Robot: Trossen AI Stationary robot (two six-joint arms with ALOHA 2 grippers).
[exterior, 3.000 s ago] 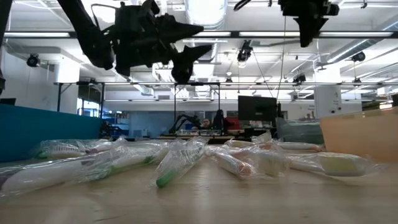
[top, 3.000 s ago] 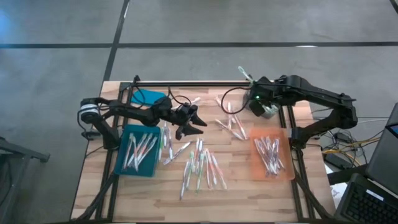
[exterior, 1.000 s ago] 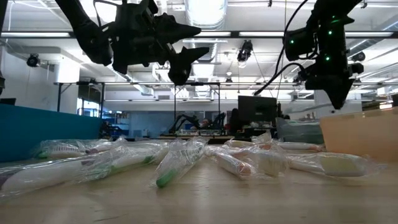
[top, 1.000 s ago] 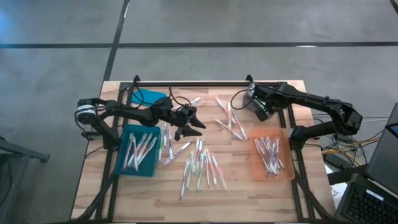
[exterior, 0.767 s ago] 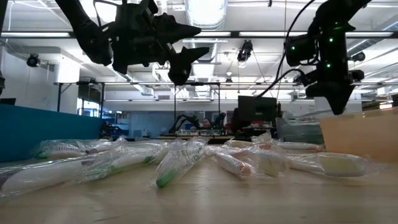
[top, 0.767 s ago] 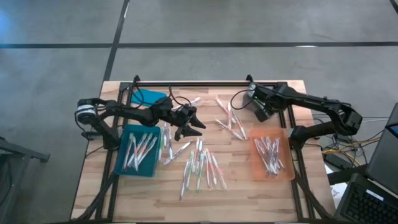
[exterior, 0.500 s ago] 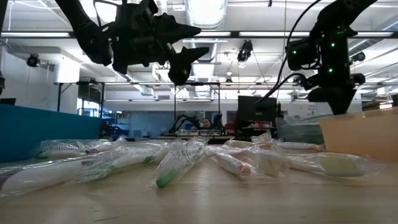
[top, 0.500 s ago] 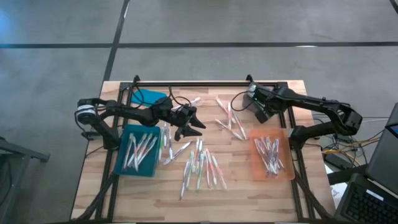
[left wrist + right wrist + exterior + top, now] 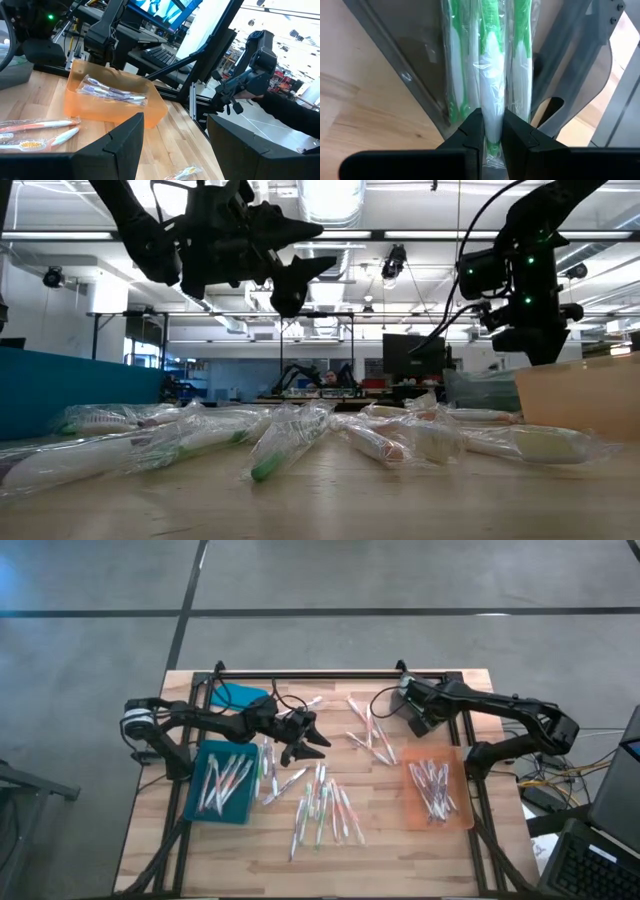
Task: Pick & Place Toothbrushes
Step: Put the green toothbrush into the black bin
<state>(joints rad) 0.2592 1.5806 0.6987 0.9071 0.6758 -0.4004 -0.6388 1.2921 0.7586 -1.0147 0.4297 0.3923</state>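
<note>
Many wrapped toothbrushes (image 9: 325, 805) lie loose on the wooden table, and more lie in the blue tray (image 9: 196, 808) and the orange tray (image 9: 462, 820). My right gripper (image 9: 493, 117) hangs at the far right over a grey see-through tray (image 9: 410, 65), shut on a green-and-white toothbrush (image 9: 490, 55). Two more green toothbrushes (image 9: 452, 60) lie in that tray on either side of it. My left gripper (image 9: 318, 737) hangs open and level above the table's middle, holding nothing. My right gripper pinches the wrapped green-and-white toothbrush between its two fingers (image 9: 472, 127), on the white handle (image 9: 492, 107). The fingers slant steeply down from above and the toothbrush runs on ahead of them, along their line. Whether its far end rests in the grey tray cannot be told.
A teal cloth (image 9: 238, 695) and black cables (image 9: 285, 700) lie at the far left. Another loose bunch of toothbrushes (image 9: 372, 735) lies left of the grey tray. In the low view the orange tray's wall (image 9: 580, 395) hides my right gripper's fingertips.
My right gripper has sunk a long way toward the grey tray, still shut on the green-and-white toothbrush. My left arm has kept still.
</note>
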